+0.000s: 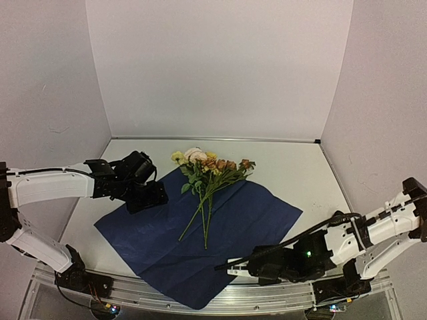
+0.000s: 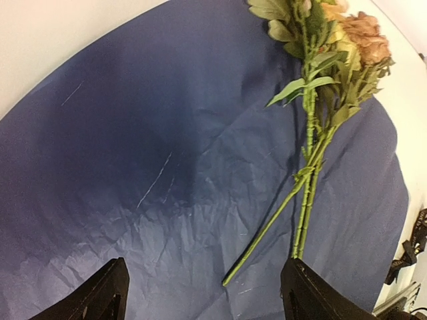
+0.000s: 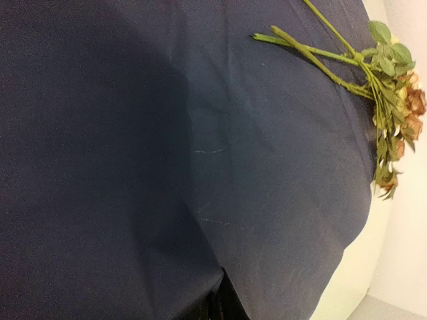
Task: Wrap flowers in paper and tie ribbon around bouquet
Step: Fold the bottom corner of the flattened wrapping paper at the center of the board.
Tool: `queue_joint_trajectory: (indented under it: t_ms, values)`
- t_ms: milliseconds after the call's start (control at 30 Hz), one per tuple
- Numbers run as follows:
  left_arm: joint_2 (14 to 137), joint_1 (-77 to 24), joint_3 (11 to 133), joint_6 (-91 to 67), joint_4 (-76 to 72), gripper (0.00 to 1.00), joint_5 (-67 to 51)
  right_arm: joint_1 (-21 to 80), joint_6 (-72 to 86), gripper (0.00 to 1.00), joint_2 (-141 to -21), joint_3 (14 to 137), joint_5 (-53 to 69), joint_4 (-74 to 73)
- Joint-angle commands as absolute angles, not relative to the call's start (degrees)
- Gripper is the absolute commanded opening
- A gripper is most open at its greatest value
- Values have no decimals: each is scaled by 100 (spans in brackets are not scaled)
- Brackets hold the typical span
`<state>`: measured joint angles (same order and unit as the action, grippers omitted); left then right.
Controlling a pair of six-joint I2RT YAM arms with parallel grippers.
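Flowers (image 1: 207, 177) — lying loose on the paper (image 1: 260, 213), blooms poking just past its far corner, stem ends down around its middle. Navy face up, spread on the desk (image 1: 300, 167) like a diamond, no fold visible yet.

Pretty clearly the very start of the wrapping step: stuff laid out, nothing rolled, tying nowhere close.

Right end effector (image 1: 232, 269): clamped fully together, down low at the paper's near right edge. Looks to be pinching that edge, going by the wrist view: navy sheet right up against the closed fingers, a bit rippled there. Hard to swear to the depth of the bite though.

Left end effector (image 2: 205, 287): spread wide, holding nothing, hanging over the paper's far left edge. Stems off toward the paper's middle, well apart from both fingers.

Next move, at a guess: lift that pinched edge and carry it over the stems toward the paper's left side, without dragging the whole sheet along or rolling the flowers off. Probably calls for the left one to come down and pin the paper's left part, or steady the stems, to stop any sliding. Thin sheet, so easy to lose the pinch or crease it somewhere ugly. Worth going slow here.
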<state>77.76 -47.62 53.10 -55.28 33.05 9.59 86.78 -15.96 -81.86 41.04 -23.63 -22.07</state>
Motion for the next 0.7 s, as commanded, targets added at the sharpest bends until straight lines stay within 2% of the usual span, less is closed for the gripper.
queue_joint_trajectory:
  t_ms: [0,367,667]
  values:
    - [7584,-4737,5807,-5067,3323,81,968,8027,-513,0,-8042,5008,-1412,-3832]
    - [7218,-4737,6473,-4376,3361,81,1196,6283,1258,0,-9287,7152,563,-5939]
    - [6842,-4764,6359,-3838,2987,74,573,5579,2321,0,-10446,8410,1116,-6613]
